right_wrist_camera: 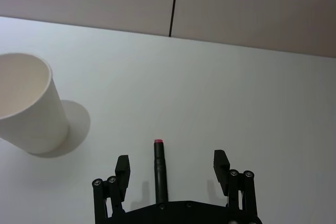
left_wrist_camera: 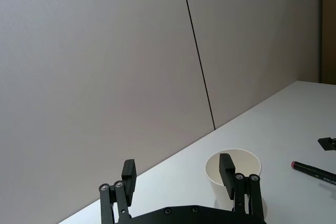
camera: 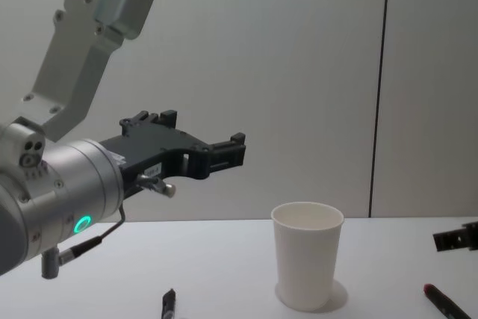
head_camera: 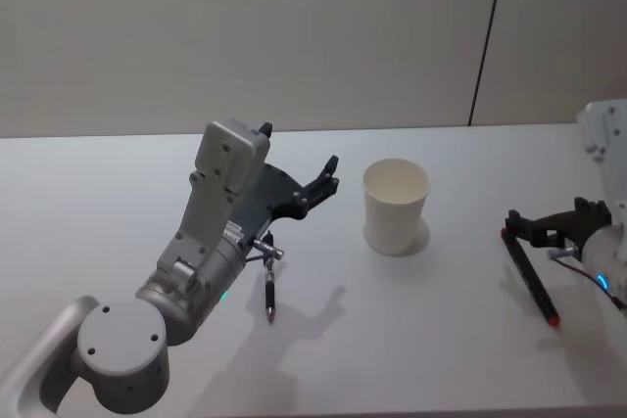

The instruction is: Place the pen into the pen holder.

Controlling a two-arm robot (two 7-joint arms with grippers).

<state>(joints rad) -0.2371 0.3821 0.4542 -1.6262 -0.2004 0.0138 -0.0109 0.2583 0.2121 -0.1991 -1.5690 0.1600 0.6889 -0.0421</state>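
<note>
From my head, the cup (head_camera: 395,224) stands upright on the table (head_camera: 118,173) with nothing in it, so the job is not yet done. A black pen (head_camera: 271,297) lies flat beside my left arm, and a red-tipped pen (head_camera: 530,277) lies flat well to the cup's right. My left gripper (head_camera: 322,183) hangs raised, fingers apart, holding nothing. My right gripper (head_camera: 549,223) sits low over the red-tipped pen. My left wrist looks between parted fingers toward the cup, well clear of it. My right wrist shows my fingers spread either side of the red-tipped pen, not closed on it (a grasp looks like the likely next step). From my chest, both pens rest on the table and nothing sticks out of the cup. Grasping, lifting, carrying and dropping in are all left to do.
</note>
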